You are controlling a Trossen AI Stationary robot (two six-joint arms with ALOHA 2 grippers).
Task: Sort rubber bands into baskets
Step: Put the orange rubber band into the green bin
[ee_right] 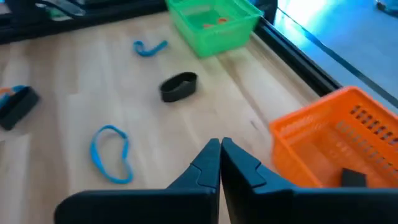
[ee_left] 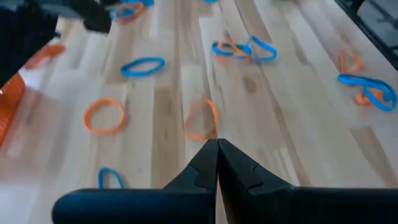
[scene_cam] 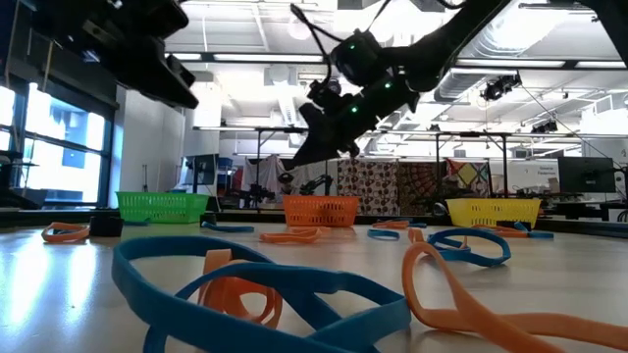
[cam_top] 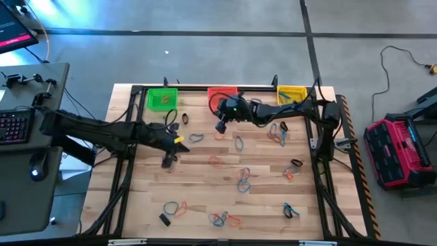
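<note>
Many rubber bands, orange, blue and black, lie scattered flat on the wooden table [cam_top: 205, 191]. The green basket [cam_top: 162, 99], red-orange basket [cam_top: 222, 93] and yellow basket [cam_top: 291, 94] stand in a row along the far edge. My left gripper [ee_left: 217, 144] hovers shut left of the table's middle [cam_top: 167, 162]. An orange band [ee_left: 202, 118] shows just past its tips; they do not touch it. My right gripper [ee_right: 220, 143] is shut above the table in front of the red-orange basket [ee_right: 336, 143], with nothing between its fingers [cam_top: 221, 127].
A black band [ee_right: 179, 86] and two blue bands [ee_right: 112, 152] lie between my right gripper and the green basket [ee_right: 214, 18], which holds orange bands. Something black [ee_right: 354, 177] lies in the red-orange basket. Band clusters [cam_top: 222, 219] sit near the front edge.
</note>
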